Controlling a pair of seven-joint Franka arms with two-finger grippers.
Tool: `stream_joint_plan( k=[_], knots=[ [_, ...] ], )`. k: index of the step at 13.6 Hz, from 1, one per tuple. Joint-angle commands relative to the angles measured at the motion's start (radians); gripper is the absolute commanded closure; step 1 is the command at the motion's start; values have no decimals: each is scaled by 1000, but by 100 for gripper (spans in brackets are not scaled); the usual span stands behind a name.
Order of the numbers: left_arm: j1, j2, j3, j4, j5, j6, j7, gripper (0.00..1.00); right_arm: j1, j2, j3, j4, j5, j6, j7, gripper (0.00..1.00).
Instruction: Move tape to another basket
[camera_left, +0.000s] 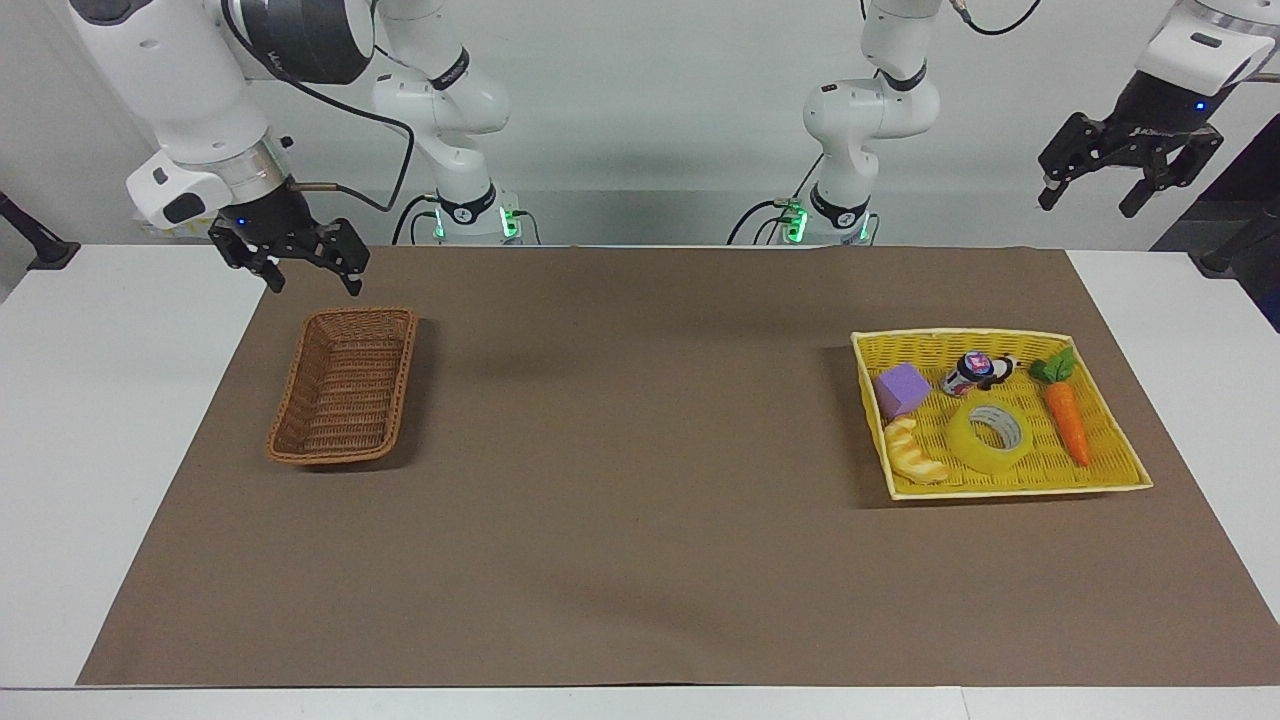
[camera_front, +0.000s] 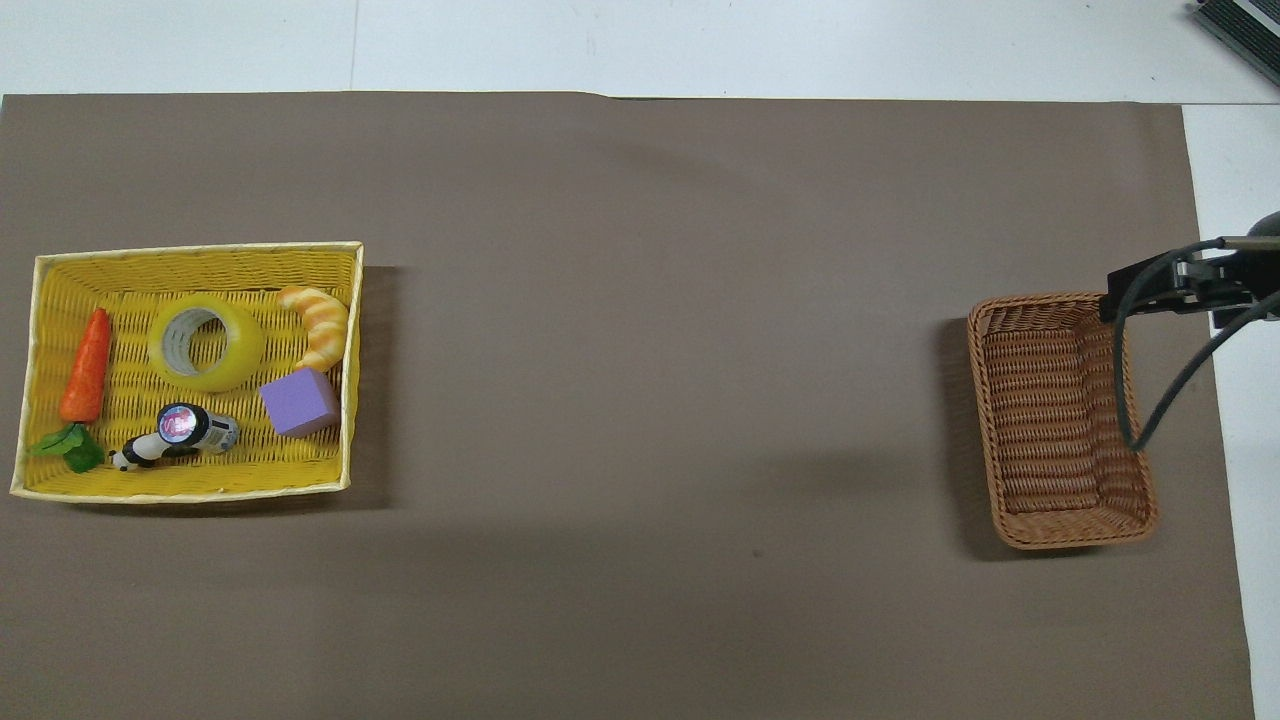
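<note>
The tape (camera_left: 988, 438), a yellow roll with a grey-white core, lies flat in the yellow tray basket (camera_left: 1020, 490) at the left arm's end of the table; it also shows in the overhead view (camera_front: 205, 343). The dark brown wicker basket (camera_left: 345, 385) stands empty at the right arm's end, also seen in the overhead view (camera_front: 1060, 420). My right gripper (camera_left: 313, 285) is open and empty, in the air by that basket's rim, apart from it. My left gripper (camera_left: 1086, 205) is open and empty, high above the left arm's end, far from the tape.
In the yellow tray (camera_front: 200, 247) with the tape lie a carrot (camera_front: 85, 365), a purple cube (camera_front: 299, 401), a croissant (camera_front: 317, 320) and a small can with a panda figure (camera_front: 185, 430). A brown mat (camera_left: 640, 480) covers the table.
</note>
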Motion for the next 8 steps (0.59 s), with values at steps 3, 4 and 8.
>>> stream_joint_plan(
  k=[3,4,8],
  knots=[
    [3,-33,-9,-47,15,30,-1,0,-6,-9,6,-15,0,11,-1,0],
    [3,-34,-9,-50,15,28,-2,0,-6,-9,6,-15,-2,11,-1,0],
    [3,-40,-9,-59,15,33,-1,0,-6,-11,6,-15,-2,11,-1,0]
  ],
)
